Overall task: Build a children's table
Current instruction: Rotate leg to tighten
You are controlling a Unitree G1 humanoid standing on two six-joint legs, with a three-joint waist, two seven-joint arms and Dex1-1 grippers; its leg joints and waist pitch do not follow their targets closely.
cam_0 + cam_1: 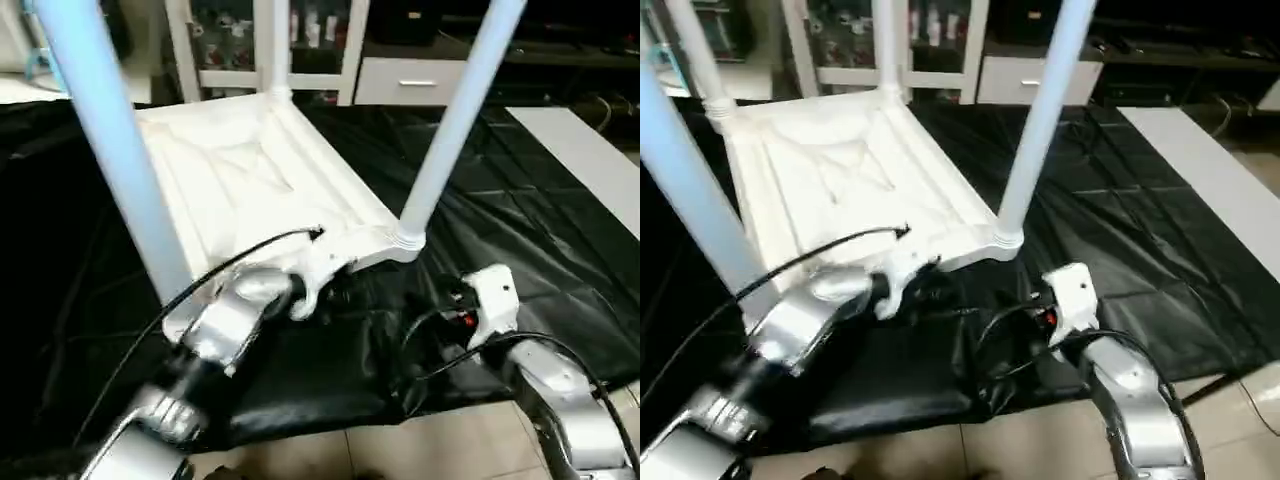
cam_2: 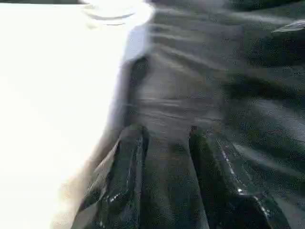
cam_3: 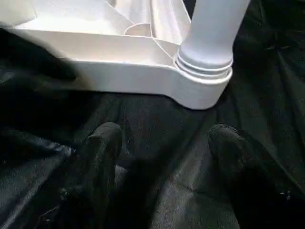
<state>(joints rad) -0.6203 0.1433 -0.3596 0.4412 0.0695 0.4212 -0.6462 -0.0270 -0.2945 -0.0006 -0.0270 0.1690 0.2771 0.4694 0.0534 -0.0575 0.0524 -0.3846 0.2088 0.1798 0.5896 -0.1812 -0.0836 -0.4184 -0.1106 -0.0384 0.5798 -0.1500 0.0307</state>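
I see the children's table (image 1: 260, 180) lying upside down on the black tabletop (image 1: 520, 230), legs up. My left hand (image 2: 164, 143) hovers unclenched at its near edge, at six o'clock; my right hand (image 3: 164, 143) waits spread, empty, by the five o'clock corner leg (image 3: 212, 33).

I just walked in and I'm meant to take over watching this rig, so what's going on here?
A humanoid robot is putting together a children's table. The white top lies upside down on the black cloth, with legs standing up from its corners, such as the near leg. The left gripper is at the top's near edge, fingers apart with nothing between them. The right gripper is open, facing the corner with that leg, holding nothing.
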